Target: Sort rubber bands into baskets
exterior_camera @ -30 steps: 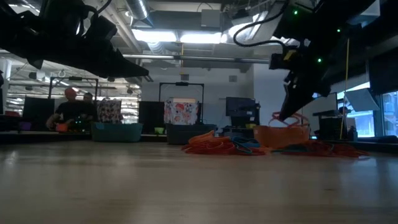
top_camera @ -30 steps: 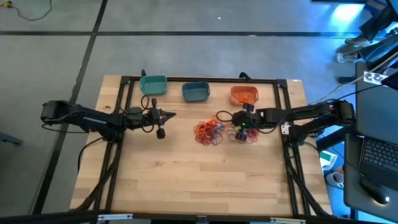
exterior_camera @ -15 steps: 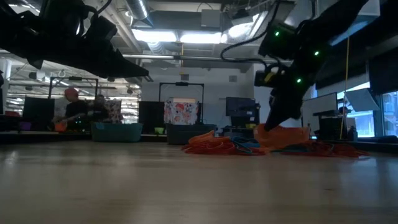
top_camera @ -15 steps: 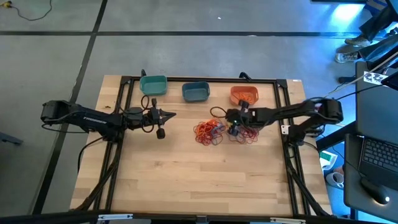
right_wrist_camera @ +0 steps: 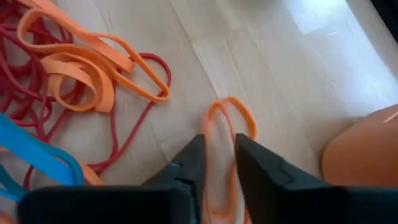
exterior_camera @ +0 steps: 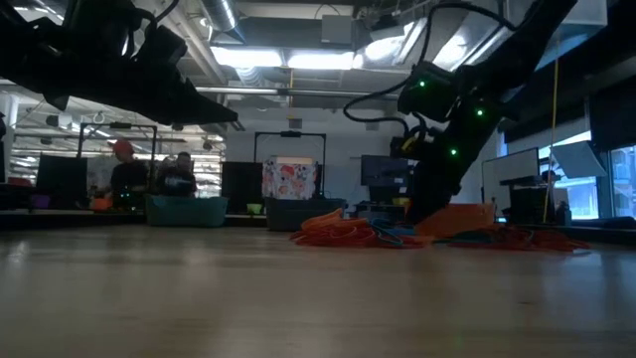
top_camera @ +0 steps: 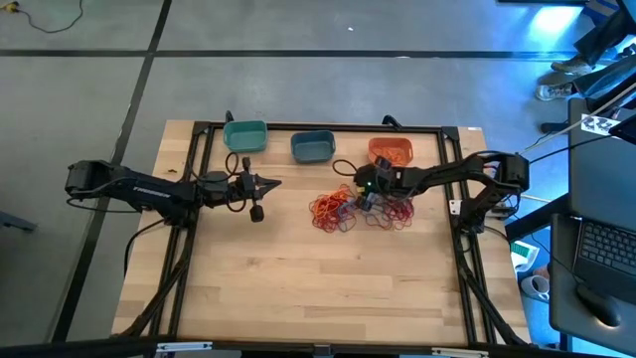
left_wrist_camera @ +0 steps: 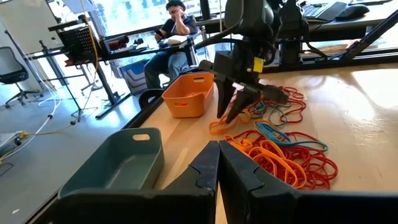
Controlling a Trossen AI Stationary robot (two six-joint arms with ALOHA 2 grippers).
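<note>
The right tool (top_camera: 362, 191) is low over the counter (top_camera: 298, 288), at the gap between the two heaps of rubber bands. Its fingers (right_wrist_camera: 194, 163) stand slightly apart, and an orange band (right_wrist_camera: 229, 134) runs up through the gap between them and lies flat on the wood just ahead of the tips. Whether the fingers actually touch this band cannot be settled from the right wrist view; they are not pressed together on it.

The orange basket (top_camera: 391, 151) stands close beside the right tool, toward the far edge of the counter, and holds some orange bands. The slate blue basket (top_camera: 313, 146) is farther off along the same edge, and the teal basket (top_camera: 244, 135) beyond it again.

One heap of rubber bands (top_camera: 334, 209), red and orange with a few blue loops, lies just beside the right tool on the side toward the left arm. A second heap (top_camera: 394, 212) lies just beside it toward the right arm's base.

The left tool (top_camera: 270, 182) is held well apart from the heaps, with the teal basket near it. Its fingers (left_wrist_camera: 208, 163) are pressed together with nothing between them.

In the left wrist view a seated person (left_wrist_camera: 171, 37) shows in the room beyond the counter. In the low view two persons (exterior_camera: 149, 174) sit at a distant desk.
</note>
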